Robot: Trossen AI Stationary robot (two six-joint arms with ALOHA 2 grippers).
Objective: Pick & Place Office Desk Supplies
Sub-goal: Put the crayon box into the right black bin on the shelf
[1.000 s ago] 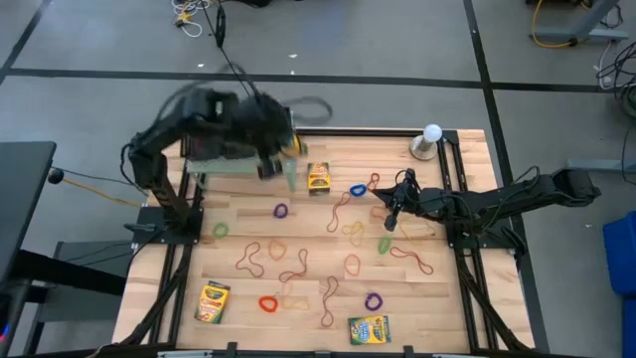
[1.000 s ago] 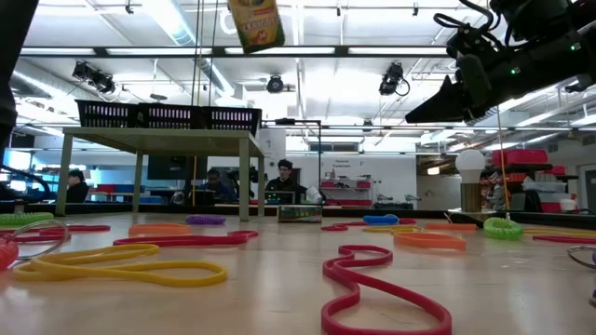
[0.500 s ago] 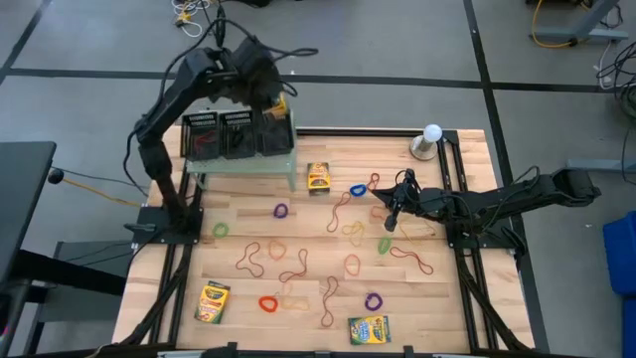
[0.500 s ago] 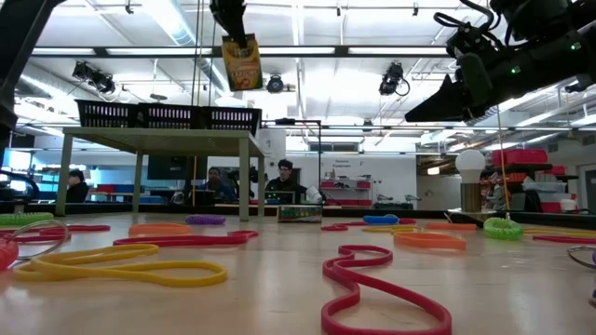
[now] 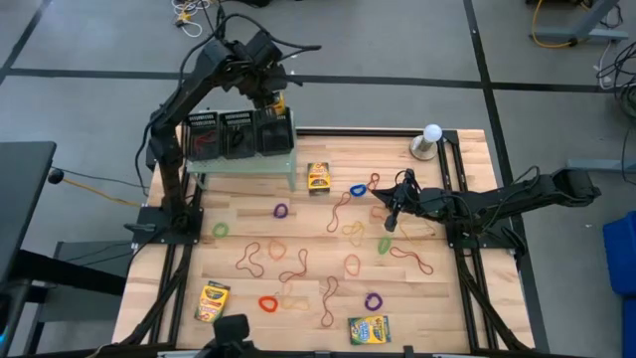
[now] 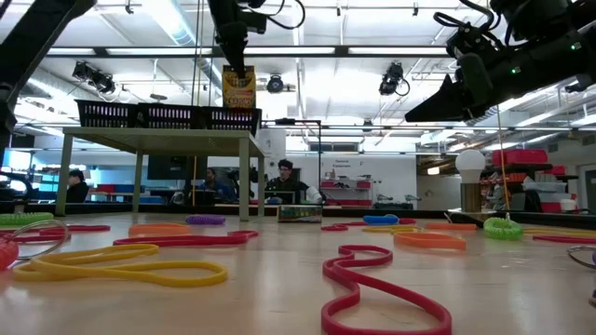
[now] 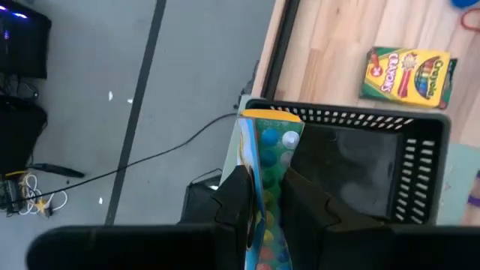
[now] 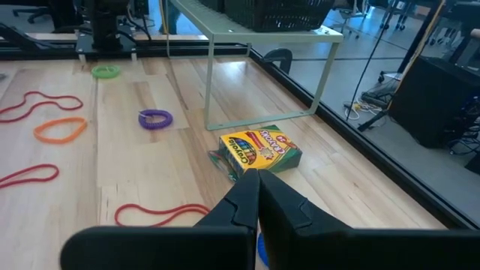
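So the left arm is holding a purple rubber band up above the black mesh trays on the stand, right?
Not a rubber band: the left pincer holds a crayon box, as the left wrist view shows. It does hang above the black mesh trays on the stand.

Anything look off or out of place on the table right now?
Nothing damaged. Rubber bands lie scattered loose across the table, and three crayon boxes lie flat among them. The left gripper holds a fourth crayon box upright above the rightmost mesh tray.
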